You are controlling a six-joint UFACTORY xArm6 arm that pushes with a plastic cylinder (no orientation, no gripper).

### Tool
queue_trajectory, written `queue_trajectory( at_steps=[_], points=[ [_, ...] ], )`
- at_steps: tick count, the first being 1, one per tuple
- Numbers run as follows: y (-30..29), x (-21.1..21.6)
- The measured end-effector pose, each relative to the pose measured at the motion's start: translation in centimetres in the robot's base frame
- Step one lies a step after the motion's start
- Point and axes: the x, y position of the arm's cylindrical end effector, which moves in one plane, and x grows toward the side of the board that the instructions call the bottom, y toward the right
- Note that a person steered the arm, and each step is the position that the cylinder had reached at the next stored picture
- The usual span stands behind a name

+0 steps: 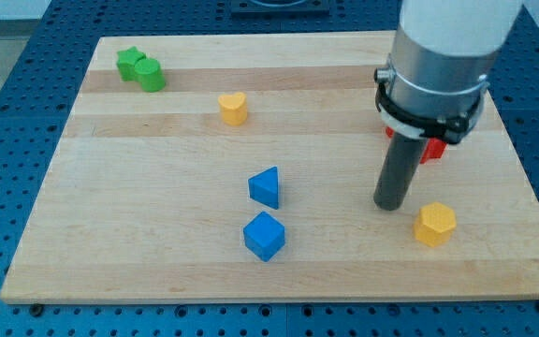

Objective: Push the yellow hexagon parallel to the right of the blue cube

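The yellow hexagon (434, 224) lies on the wooden board (157, 215) at the view's lower right. The blue cube (264, 235) sits lower centre, well to the hexagon's left and at about the same height in the view. My tip (390, 205) rests on the board just up and left of the yellow hexagon, a small gap apart, and far right of the blue cube.
A blue triangular block (265, 186) stands just above the blue cube. A yellow heart (233, 108) lies upper centre. Two green blocks (139, 69) sit at the upper left. A red block (429, 150) is partly hidden behind the arm.
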Motion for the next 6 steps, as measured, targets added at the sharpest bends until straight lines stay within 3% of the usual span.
queue_trajectory(
  at_steps=[4, 6],
  points=[
    [2.5, 3.6],
    [1.9, 2.4]
  ],
)
